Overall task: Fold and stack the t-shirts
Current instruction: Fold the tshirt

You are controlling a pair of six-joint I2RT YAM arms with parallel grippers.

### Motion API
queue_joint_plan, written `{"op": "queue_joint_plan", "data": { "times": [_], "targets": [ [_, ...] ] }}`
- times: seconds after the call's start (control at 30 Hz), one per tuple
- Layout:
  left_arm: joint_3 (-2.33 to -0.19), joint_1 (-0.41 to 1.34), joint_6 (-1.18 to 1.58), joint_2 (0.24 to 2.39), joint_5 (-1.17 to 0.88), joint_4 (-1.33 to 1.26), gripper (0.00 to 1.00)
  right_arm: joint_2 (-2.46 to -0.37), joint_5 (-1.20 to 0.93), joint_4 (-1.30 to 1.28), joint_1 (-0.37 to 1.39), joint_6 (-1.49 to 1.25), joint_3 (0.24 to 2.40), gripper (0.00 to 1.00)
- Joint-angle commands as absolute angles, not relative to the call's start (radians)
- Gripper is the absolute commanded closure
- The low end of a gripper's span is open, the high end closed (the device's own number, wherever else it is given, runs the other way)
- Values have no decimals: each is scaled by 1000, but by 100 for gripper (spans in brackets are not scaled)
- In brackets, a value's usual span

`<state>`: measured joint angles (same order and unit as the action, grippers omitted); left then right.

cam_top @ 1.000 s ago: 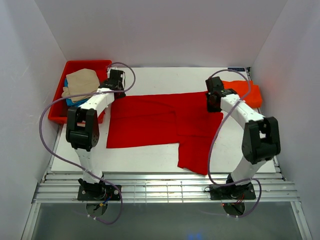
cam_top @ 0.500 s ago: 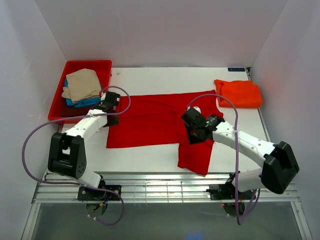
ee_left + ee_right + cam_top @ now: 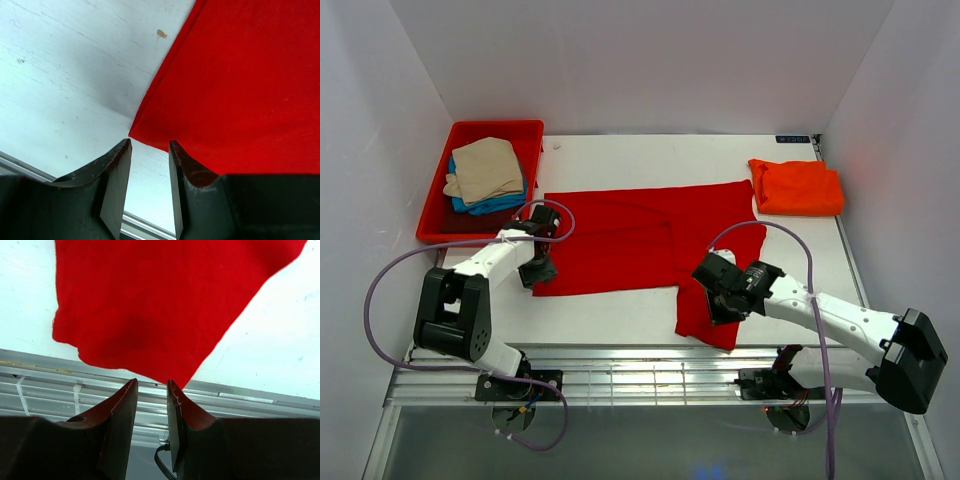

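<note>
From above we see the whole bright red t-shirt (image 3: 620,240) spread flat on the white tabletop (image 3: 610,312), one part of it reaching down toward the near edge. Each wrist view catches only a corner of it. Only the overhead view gives us the folded orange-red t-shirt (image 3: 798,187) at the far right of the tabletop, right next to the red one. It also shows the red tray (image 3: 432,230) at the far left, holding a beige t-shirt (image 3: 485,168) on top of a blue t-shirt (image 3: 502,204).

The wrist views settle what the top view leaves unclear. The left claw (image 3: 149,145) has its fingers a narrow gap apart with nothing between them, and the shirt's near-left corner lies just ahead of that gap. The right claw (image 3: 152,382) is likewise parted and empty. The pointed tip of the shirt's near flap sits just beyond its fingers, with the metal rails (image 3: 45,377) of the near edge below.

We cannot tell whether the left claw touches the tabletop. In the tray, whatever lies under the blue t-shirt is mostly hidden.

The left arm reaches out along the shirt's left edge, its claw at the near-left corner. The right arm swings wide to the right, its forearm running back leftward, low along the near edge, with the claw over the near flap.
</note>
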<state>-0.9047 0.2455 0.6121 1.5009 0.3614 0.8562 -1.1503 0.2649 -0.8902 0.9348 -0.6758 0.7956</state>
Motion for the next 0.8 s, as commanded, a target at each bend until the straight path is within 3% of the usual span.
{"op": "queue_joint_plan", "data": {
  "times": [0.0, 0.77],
  "targets": [
    [-888, 250, 652, 1499, 334, 865, 53, -1112, 268, -926, 943, -733, 785, 64],
    [-801, 249, 663, 1565, 334, 776, 54, -1126, 242, -888, 946, -814, 637, 62]
  ]
}}
